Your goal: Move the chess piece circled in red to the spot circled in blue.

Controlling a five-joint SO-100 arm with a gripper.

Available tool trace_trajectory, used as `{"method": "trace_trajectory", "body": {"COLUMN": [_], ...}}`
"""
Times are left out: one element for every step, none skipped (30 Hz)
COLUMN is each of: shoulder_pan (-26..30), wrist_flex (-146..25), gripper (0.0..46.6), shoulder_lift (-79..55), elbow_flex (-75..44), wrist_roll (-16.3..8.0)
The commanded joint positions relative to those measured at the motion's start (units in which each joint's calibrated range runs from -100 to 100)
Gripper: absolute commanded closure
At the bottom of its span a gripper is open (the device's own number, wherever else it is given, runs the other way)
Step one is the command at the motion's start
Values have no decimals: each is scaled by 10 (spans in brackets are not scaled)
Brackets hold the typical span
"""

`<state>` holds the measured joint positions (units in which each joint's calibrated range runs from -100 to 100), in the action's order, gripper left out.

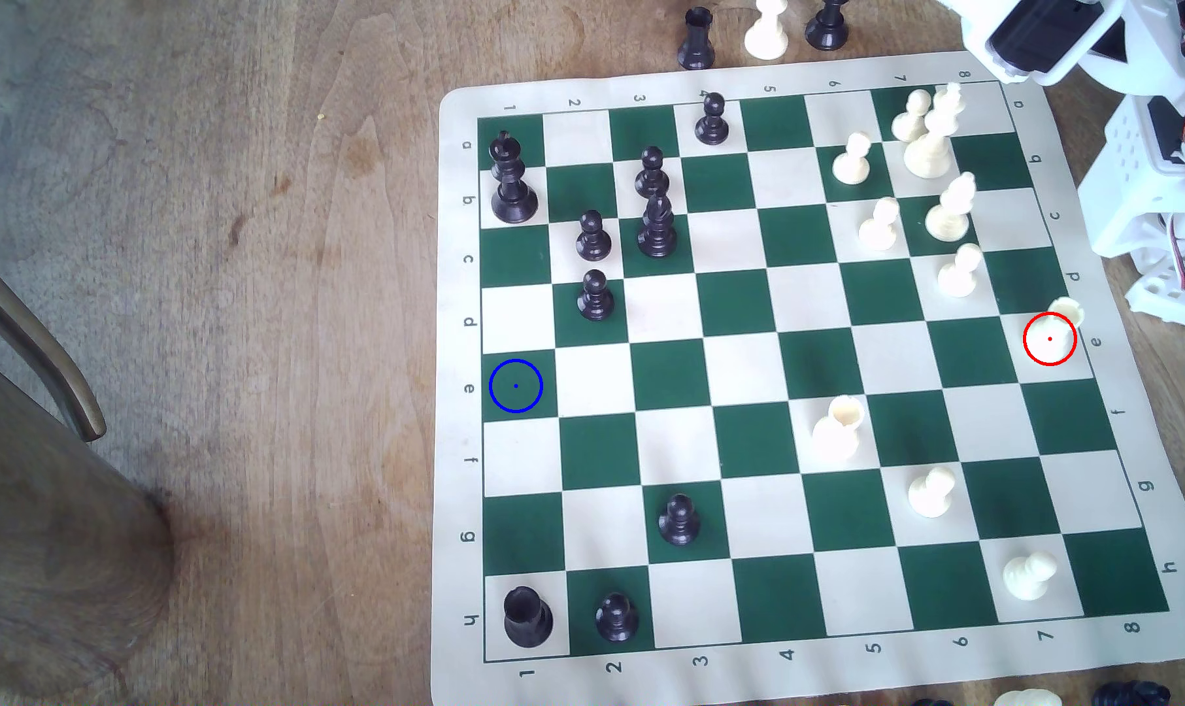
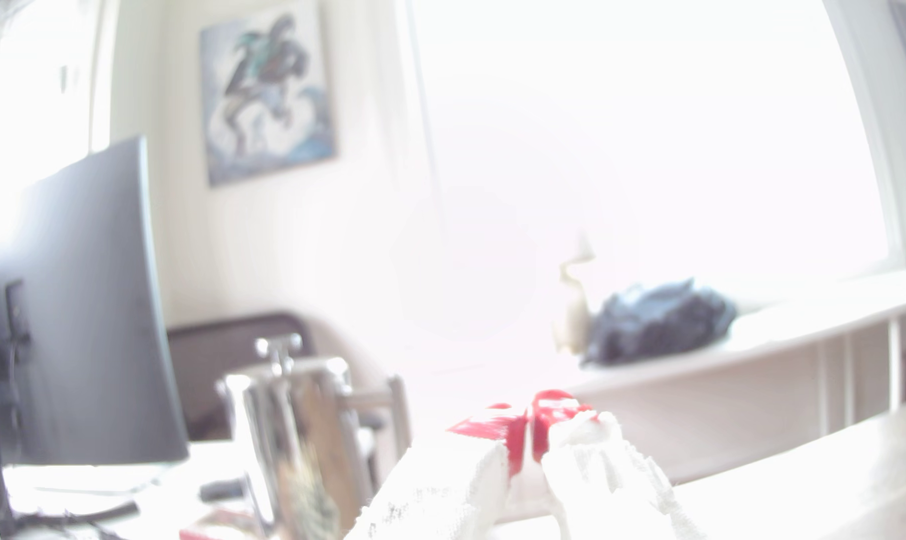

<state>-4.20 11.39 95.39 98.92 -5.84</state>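
Nothing done yet: rook (image 1: 1066, 313) standing at the board's three-o'clock edge under the red ring, blue-ringed square (image 1: 515, 386) bare at nine o'clock, whole row to cross. Arm (image 1: 1078, 41) parked off the board at one o'clock, well apart from the rook. Jaws (image 2: 531, 441) aimed at the room, red tips close together; shut or not, cannot tell.

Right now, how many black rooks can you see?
2. One black rook on square h1; another off the board at the exterior view's top edge. Cropped pieces below may hide more.
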Motion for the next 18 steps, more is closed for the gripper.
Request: {"method": "trace_trajectory", "body": {"shoulder_pan": [-37,-37,-37,-37,-37,-37,-36,-36,-35,-33,-24,-18,-12,-6,-4,-4,-4,-8], "wrist_flex": [65,66,66,67,68,70,71,75,77,77,73,60,37,2,-42,-62,-91,-159], "gripper": [220,220,220,220,220,219,219,218,216,215,215,218,218,219,219,218,217,213], "shoulder_lift": [4,4,4,4,4,4,4,4,4,4,4,4,4,4,4,3,3,3], "elbow_flex": [10,10,10,10,10,10,10,10,9,5,-9,-26,-47,-77,-125,-149,-178,-238], "wrist_roll": [40,41,41,41,41,41,41,41,41,41,41,43,47,51,55,57,59,62]}}
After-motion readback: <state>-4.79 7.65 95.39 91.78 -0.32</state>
